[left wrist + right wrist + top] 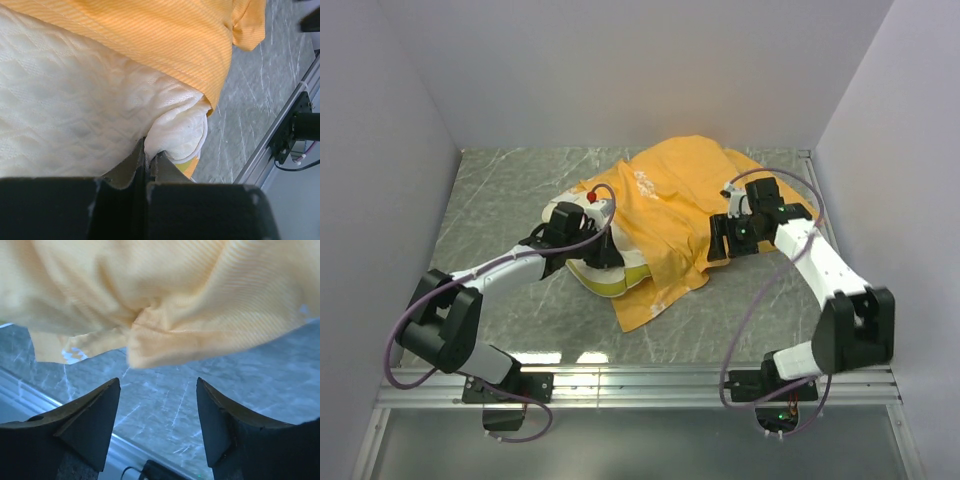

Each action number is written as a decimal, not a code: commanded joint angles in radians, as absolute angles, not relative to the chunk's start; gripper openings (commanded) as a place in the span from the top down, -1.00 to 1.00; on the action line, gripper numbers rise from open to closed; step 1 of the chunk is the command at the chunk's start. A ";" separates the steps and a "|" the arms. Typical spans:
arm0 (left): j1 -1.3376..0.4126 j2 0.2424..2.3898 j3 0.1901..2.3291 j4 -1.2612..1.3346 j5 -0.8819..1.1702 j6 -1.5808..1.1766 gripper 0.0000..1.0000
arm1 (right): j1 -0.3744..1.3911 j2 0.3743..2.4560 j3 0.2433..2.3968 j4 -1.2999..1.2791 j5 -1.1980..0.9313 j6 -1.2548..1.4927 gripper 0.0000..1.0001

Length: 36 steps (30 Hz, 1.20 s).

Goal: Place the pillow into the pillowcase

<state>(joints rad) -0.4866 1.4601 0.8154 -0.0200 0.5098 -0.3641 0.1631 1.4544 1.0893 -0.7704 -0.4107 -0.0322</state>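
The orange pillowcase point(675, 205) lies crumpled over the middle of the table and covers most of the cream-white pillow point(610, 278). Only the pillow's left part with its yellowish near edge shows. My left gripper point(590, 250) is shut on a pinch of the quilted pillow point(75, 110), just under the pillowcase's hem point(165, 45). My right gripper point(718, 250) is open and empty at the pillowcase's near edge. In the right wrist view a fold of the pillowcase point(165, 305) hangs just beyond the right gripper point(157, 390), not between its fingers.
The grey marbled table point(500, 205) is enclosed by white walls at the left, back and right. An aluminium rail point(640, 380) runs along the near edge and also shows in the left wrist view point(280, 135).
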 commanded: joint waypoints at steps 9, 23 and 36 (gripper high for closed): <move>-0.477 1.513 0.856 0.046 0.597 -0.417 0.99 | 0.471 1.410 1.109 -0.577 -0.411 0.144 -0.39; -0.459 1.529 0.862 0.075 0.658 -0.446 0.99 | 0.716 1.589 1.042 -0.351 -0.025 0.181 -0.80; -0.423 1.520 0.842 0.212 0.701 -0.552 0.99 | 0.721 1.503 1.185 -0.480 -0.522 0.104 1.00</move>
